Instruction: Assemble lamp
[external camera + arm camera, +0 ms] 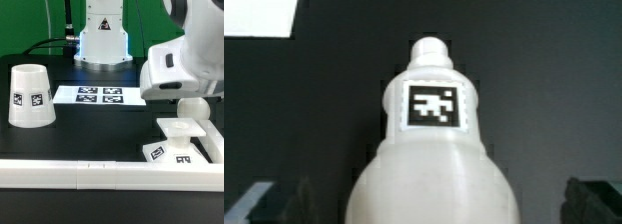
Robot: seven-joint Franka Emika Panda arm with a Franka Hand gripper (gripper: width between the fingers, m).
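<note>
The gripper (423, 200) is seen unclenched, its dark fingers (263, 200) set either side of the wide end of the bulb (434, 150), with a gap left at each. The tagged neck is pointed away from the wrist over the black table (553, 80). The base (180, 142) is found just below the arm at the exterior view's right, the shade (30, 95) well apart at its left.

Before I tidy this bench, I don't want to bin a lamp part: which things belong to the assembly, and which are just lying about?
Belong to the lamp:
- tapered shade
- flat square base
- bulb, seen in the wrist view

Not lamp parts:
- marker board
- long white rail
</note>
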